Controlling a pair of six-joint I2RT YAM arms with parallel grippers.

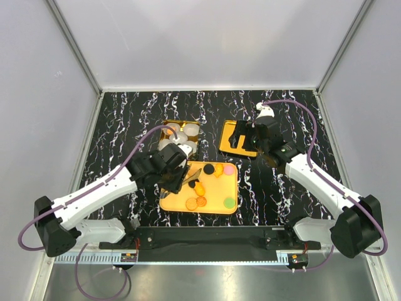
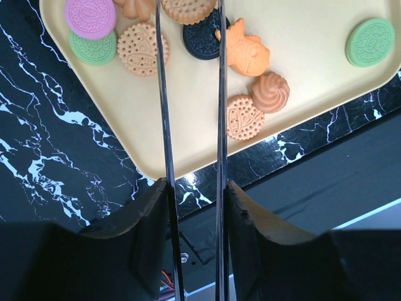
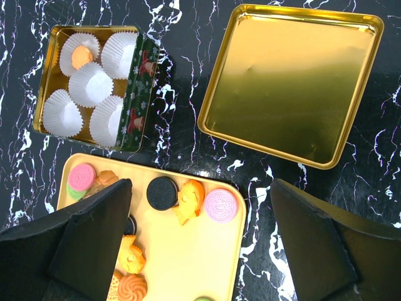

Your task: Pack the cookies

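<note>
The left gripper (image 1: 193,177) is poised over the yellow tray (image 2: 188,132), lower centre of the top view. Its blades are set narrow, over the cookies; whether one is gripped cannot be told. The cookies (image 2: 142,49) lie loose there; one is seated in the tin (image 3: 141,94), upper left. The blades should be closed squarely on the rim, neighbours undisturbed. The right gripper (image 3: 200,188) is spread wide, empty.

Legend: my left black two-finger gripper (image 1: 192,177) extends forward, thin metal fingers (image 2: 164,125) parallel and slightly apart; my right black two-finger gripper (image 3: 200,188) gapes wide.
</note>
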